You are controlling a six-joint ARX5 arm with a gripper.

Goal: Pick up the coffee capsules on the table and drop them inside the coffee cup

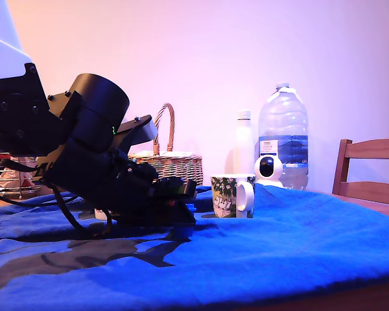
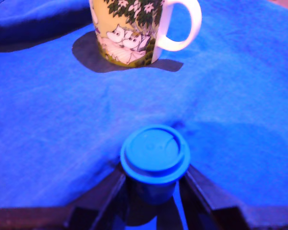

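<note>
Down low on the blue cloth (image 2: 48,143), the gripper (image 2: 153,189) has its two dark fingers (image 2: 103,191) pressed in on either side of the dark blue capsule (image 2: 155,155), pinching its tapered body just under the flanged rim, presumably so it can be lifted and carried to the patterned mug (image 2: 129,31), which stands a little beyond the capsule with its handle turned aside. From the exterior view the arm's bulk hides the capsule almost entirely, I see no second capsule anywhere, and the mug's mouth is cut off in the wrist view.
</note>
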